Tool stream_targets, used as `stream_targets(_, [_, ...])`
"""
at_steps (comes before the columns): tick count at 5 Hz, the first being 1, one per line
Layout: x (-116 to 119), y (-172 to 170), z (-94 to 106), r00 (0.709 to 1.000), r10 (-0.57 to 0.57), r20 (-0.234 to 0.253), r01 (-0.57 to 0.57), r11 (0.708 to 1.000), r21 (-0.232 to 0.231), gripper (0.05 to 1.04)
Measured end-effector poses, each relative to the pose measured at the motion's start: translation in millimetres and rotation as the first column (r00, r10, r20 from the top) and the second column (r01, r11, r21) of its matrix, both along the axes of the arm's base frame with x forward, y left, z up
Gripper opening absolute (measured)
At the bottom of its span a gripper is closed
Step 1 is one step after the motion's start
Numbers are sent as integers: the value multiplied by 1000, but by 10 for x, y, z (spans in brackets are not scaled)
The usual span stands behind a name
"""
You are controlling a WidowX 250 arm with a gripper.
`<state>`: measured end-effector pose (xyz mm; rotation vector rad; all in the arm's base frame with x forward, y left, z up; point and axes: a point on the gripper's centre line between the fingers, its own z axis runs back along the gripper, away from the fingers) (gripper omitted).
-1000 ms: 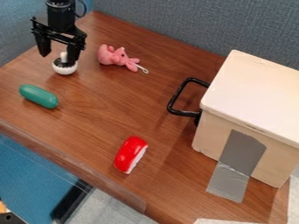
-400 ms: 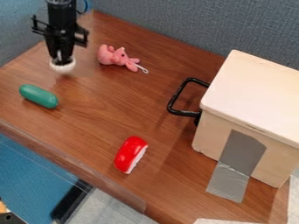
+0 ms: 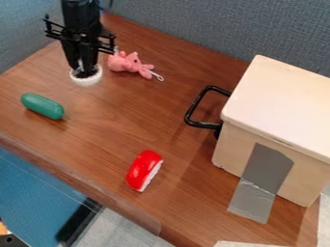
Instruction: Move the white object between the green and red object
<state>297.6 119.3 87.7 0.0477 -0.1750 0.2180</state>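
In the upper left of the view, the round white object (image 3: 87,80) was gripped by the claw (image 3: 84,72), its fingers clamped on it. Just beside it, a pink plush toy (image 3: 130,64) was seen on the wooden tabletop (image 3: 109,128). The green capsule-shaped object (image 3: 42,106) and the white-edged red object (image 3: 144,170) were placed well apart. At the right, a pale lidded box (image 3: 277,106) was marked by grey tape (image 3: 261,178) and a black handle (image 3: 193,107).
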Motion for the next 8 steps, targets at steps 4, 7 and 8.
stream_targets(4, [-594,-499,-521,996,-16,-85,19,999,35,215])
stream_targets(7, [-632,-547,-501,992,-33,-123,40,998,55,864])
stream_targets(8, [-611,-647,-151,997,-60,-45,63,996,60,1006])
